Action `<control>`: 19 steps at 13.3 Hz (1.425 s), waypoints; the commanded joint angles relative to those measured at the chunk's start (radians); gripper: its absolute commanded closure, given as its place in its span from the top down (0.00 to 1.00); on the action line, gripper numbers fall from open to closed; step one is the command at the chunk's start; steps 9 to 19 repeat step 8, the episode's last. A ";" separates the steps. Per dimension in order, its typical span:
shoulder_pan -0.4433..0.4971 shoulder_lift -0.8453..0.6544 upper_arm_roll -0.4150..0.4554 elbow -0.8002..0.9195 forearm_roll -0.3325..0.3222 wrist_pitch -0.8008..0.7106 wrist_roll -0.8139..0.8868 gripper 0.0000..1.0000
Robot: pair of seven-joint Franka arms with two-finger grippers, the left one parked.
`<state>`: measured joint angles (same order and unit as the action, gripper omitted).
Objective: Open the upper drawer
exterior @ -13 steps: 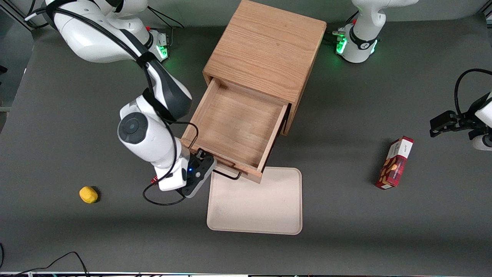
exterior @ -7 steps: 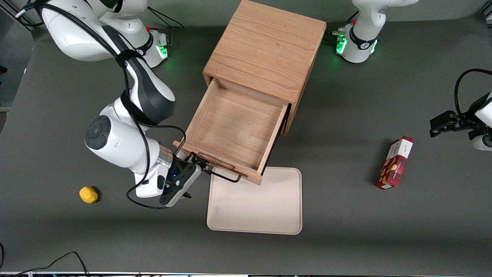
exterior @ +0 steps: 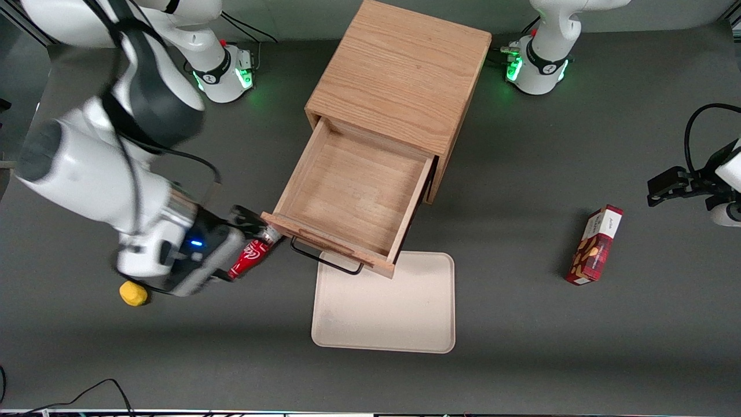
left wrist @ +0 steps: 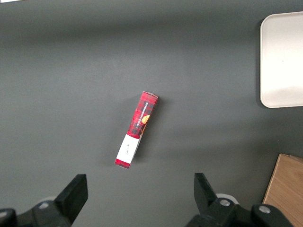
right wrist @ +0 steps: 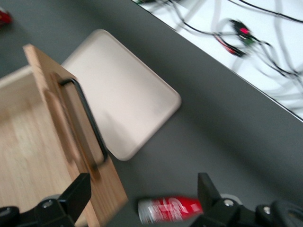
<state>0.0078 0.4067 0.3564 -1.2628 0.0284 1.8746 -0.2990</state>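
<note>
The upper drawer (exterior: 353, 191) of the oak cabinet (exterior: 399, 75) stands pulled far out, a shallow light-wood box with nothing in it. Its long black wire handle (exterior: 324, 260) runs along the drawer front, over the tray's edge. In the right wrist view the drawer front (right wrist: 71, 137) and the handle (right wrist: 87, 120) show close by. My right gripper (exterior: 243, 231) is open and empty, off the handle, beside the drawer's corner toward the working arm's end. Its fingers stand wide apart in the right wrist view (right wrist: 142, 198). The lower drawer is hidden under the upper one.
A red drink bottle (exterior: 250, 259) lies on the table under the gripper and shows in the right wrist view (right wrist: 170, 209). A beige tray (exterior: 385, 304) lies in front of the drawer. A yellow lump (exterior: 133, 293) lies by my wrist. A red snack box (exterior: 596, 244) lies toward the parked arm's end.
My gripper has let go of the black handle and swung away toward the working arm's end of the table. The red bottle now shows. The drawer stays open.
</note>
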 commanded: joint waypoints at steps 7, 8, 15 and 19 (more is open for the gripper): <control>-0.250 -0.456 -0.060 -0.460 -0.036 -0.123 0.423 1.00; -0.252 -0.460 -0.065 -0.460 -0.036 -0.126 0.416 1.00; -0.252 -0.460 -0.065 -0.460 -0.036 -0.126 0.416 1.00; -0.252 -0.460 -0.065 -0.460 -0.036 -0.126 0.416 1.00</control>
